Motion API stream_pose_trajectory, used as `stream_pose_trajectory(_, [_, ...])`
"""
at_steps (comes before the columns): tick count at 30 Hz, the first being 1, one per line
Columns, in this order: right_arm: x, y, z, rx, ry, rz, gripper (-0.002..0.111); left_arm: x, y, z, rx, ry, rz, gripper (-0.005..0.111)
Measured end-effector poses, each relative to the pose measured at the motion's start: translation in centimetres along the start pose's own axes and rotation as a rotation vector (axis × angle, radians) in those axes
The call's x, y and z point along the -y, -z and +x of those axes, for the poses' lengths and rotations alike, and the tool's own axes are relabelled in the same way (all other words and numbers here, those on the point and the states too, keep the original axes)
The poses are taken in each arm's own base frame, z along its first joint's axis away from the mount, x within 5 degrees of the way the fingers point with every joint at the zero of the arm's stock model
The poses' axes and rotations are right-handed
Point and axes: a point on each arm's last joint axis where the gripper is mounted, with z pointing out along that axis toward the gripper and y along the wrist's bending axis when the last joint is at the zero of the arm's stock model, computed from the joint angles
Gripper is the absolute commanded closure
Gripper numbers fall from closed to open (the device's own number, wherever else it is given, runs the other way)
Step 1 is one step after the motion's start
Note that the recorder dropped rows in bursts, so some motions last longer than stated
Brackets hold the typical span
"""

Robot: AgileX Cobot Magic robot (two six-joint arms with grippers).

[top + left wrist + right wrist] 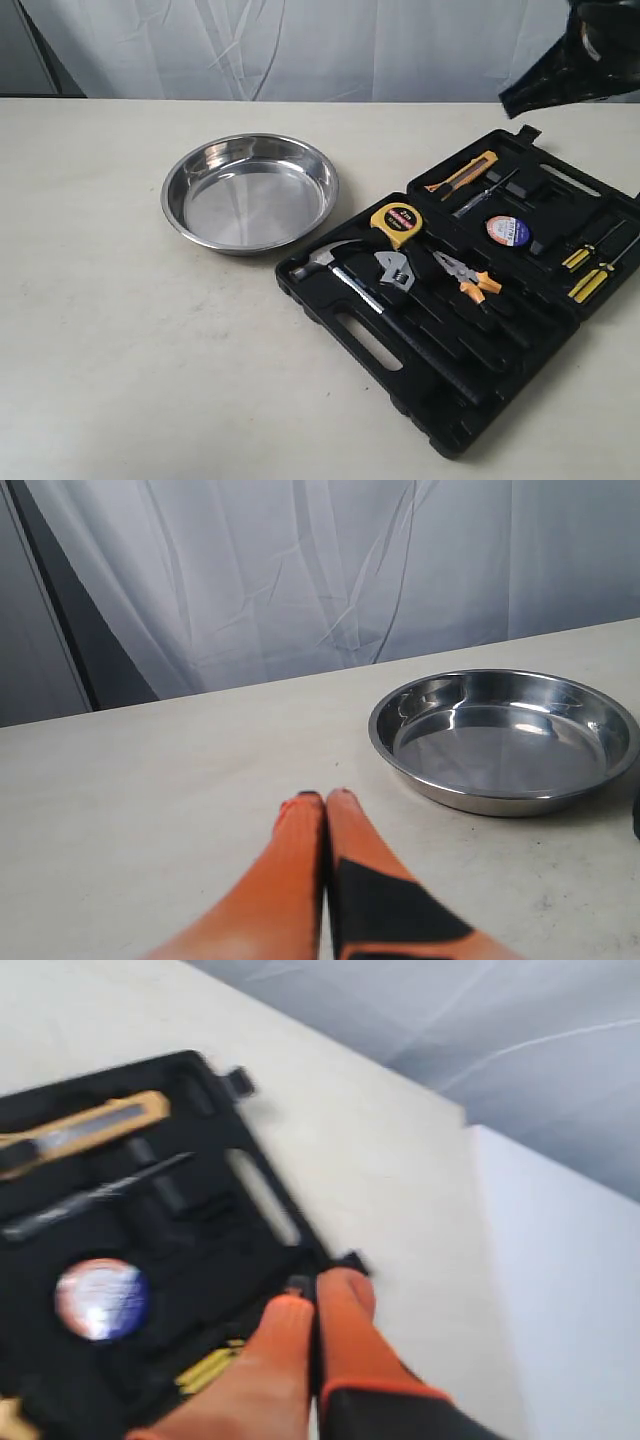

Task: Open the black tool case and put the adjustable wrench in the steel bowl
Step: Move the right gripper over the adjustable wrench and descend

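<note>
Case lid is down flat, so the black tool case (440, 400) lies open on the worktop (100, 350), stretching from the near edge toward the far right corner. The adjustable wrench (396, 270) sits in its moulded slot in the half closer to the near edge, silvery head up by the tape measure (398, 222). It is squeezed between the hammer (330, 258) and the orange-handled pliers (465, 278).

The steel bowl (250, 200) waits empty, just beside the case and toward the far edge, left of the middle.

The right gripper (318, 1305) hovers over the case's outer rim near the far right corner, fingers (285, 1325) pressed together and gripping nothing. The left gripper (325, 800) hangs well above the table, away from the bowl, its fingers (296, 825) also pressed together and holding nothing.

So the wrench pick is the job now. I'd say the right gripper needs to spread its fingers first, then come in over the wrench. It should straddle the wrench crosswise, clear of the hammer head and pliers on either side. A straight-up pull should pop it from the tight recess without dragging the case. Then carry it across and let go low over the bowl's flat bottom.
</note>
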Motion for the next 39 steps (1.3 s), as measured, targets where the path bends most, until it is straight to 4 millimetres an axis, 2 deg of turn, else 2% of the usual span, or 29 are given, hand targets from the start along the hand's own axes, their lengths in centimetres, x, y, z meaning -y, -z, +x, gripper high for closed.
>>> stream_pose_trajectory(2, [-1.9,-0.1,0.2,-0.002,-0.008,-0.184,0.109,0.0,0.0,0.0,0.0,0.0,0.0,0.106])
stream_pose_trajectory(4, [-4.5,-0.4,0.3,0.004,0.033,-0.403,0.109,0.0,0.0,0.0,0.0,0.0,0.0,0.106])
stream_pose_trajectory(7, [-8.2,-1.4,0.8,-0.034,0.106,-0.643,0.109,0.0,0.0,0.0,0.0,0.0,0.0,0.106])
stream_pose_trajectory(12, [-13.0,-4.1,2.1,-0.136,0.163,-0.862,0.109,0.0,0.0,0.0,0.0,0.0,0.0,0.106])
stream_pose_trajectory(15, [-14.7,-4.6,3.3,-0.207,0.265,-0.975,0.109,0.0,0.0,0.0,0.0,0.0,0.0,0.106])
stream_pose_trajectory(18, [-14.9,-4.1,4.8,-0.344,0.383,-1.062,0.109,0.0,0.0,0.0,0.0,0.0,0.0,0.106])
stream_pose_trajectory(21, [-14.0,-3.6,6.1,-0.515,0.446,-1.045,0.109,0.0,0.0,0.0,0.0,0.0,0.0,0.106])
stream_pose_trajectory(24, [-12.2,-3.6,6.8,-0.634,0.478,-0.88,0.109,0.0,0.0,0.0,0.0,0.0,0.0,0.106])
stream_pose_trajectory(27, [-10.3,-4.6,6.8,-0.675,0.435,-0.609,0.109,0.0,0.0,0.0,0.0,0.0,0.0,0.106])
stream_pose_trajectory(31, [-8.0,-6.7,5.6,-0.528,0.288,-0.202,0.109,0.0,0.0,0.0,0.0,0.0,0.0,0.106])
stream_pose_trajectory(33, [-7.7,-7.6,4.5,-0.384,0.202,-0.117,0.109,0.0,0.0,0.0,0.0,0.0,0.0,0.106])
stream_pose_trajectory(35, [-8.1,-7.9,3.7,-0.271,0.156,-0.157,0.109,0.0,0.0,0.0,0.0,0.0,0.0,0.106])
stream_pose_trajectory(39, [-10.8,-7.4,2.7,-0.132,0.177,-0.451,0.109,0.0,0.0,0.0,0.0,0.0,0.0,0.106])
